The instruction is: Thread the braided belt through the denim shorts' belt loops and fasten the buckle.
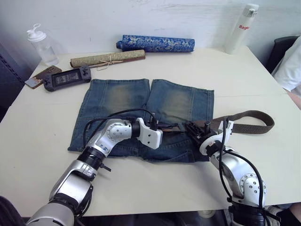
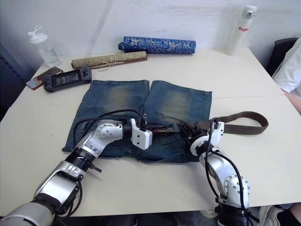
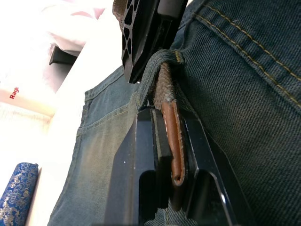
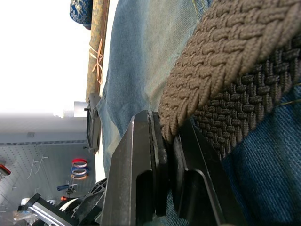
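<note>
The left gripper's (image 3: 176, 155) black fingers are pinching the smooth tan leather tip of the braided belt (image 1: 249, 123) as it is emerging from under one of the belt loops (image 3: 162, 61), a narrow stitched denim strip. The right gripper's (image 4: 167, 141) fingers are clamping the thick woven brown strap against the waistband. The denim shorts (image 1: 141, 101), faded blue with paler patches, are lying flat on the pale surface (image 1: 37, 155), the belt's remaining length curving off to the robot's right.
</note>
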